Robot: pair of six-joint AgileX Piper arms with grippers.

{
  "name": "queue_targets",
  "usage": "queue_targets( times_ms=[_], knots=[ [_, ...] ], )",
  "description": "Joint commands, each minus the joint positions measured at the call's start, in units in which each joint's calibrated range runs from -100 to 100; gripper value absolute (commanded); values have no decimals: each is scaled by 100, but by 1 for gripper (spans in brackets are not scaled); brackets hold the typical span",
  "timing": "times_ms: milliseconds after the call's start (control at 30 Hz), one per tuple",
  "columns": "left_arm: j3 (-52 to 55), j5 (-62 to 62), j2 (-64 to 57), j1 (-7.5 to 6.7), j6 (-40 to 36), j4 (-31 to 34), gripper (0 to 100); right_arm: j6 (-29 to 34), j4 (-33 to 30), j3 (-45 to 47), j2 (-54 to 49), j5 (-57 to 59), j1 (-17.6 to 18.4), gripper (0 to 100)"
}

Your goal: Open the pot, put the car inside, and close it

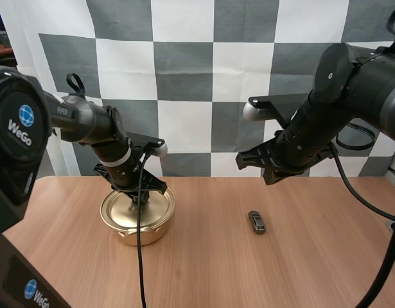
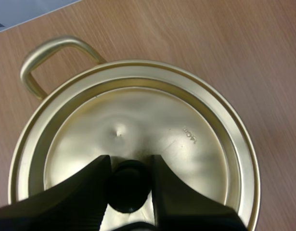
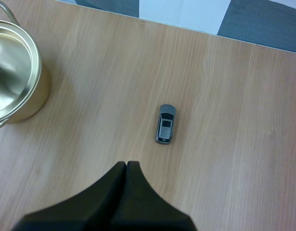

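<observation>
The knob (image 2: 128,185) at the middle of the lid (image 2: 138,120) sits directly between the left jaws, which press against it from both sides and look clenched on it. The coming lift therefore turns on pulling straight up from that centred hold. The lid still lies flat and seated in the rim of the gold pot (image 1: 137,221), which stands on the bench (image 1: 203,276) in front of the left arm, one looped handle (image 2: 46,55) sticking out past the rim. The toy car (image 3: 165,124) lies on bare bench well apart from the pot, on the right arm's side. Its long axis runs roughly away from the arm bases, and it sits just ahead of the right jaws and slightly to the side away from the pot. Those right jaws hang above the bench pressed together as one dark wedge, holding nothing, so the right arm is plainly the nearer one for the car. The lid hides the inside of the pot, the jaws cover the foot of the knob, and I cannot tell which end of the car is its front.
</observation>
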Motion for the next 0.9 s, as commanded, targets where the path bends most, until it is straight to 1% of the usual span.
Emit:
queue_targets(
  times_ms=[0, 200, 333, 533, 733, 867],
  knots=[
    [3, -29, 8, 0, -7, -7, 0, 0, 6, 2, -1, -40, 0, 0],
    [-185, 47, -150, 0, -79, -7, 0, 0, 6, 2, -1, -304, 0, 0],
    [-643, 438, -546, 0, -99, -119, 0, 0, 6, 2, -1, -362, 0, 0],
    [-1710, 1547, -1302, 0, -192, -145, 0, 0, 6, 2, -1, -362, 0, 0],
    [-2702, 3375, -2352, 0, -326, -180, 0, 0, -17, 2, -1, -456, 0, 0],
    [-2934, 3525, -3158, 0, -386, -264, 0, 0, -143, 2, 15, -845, 0, 0]
  ],
)
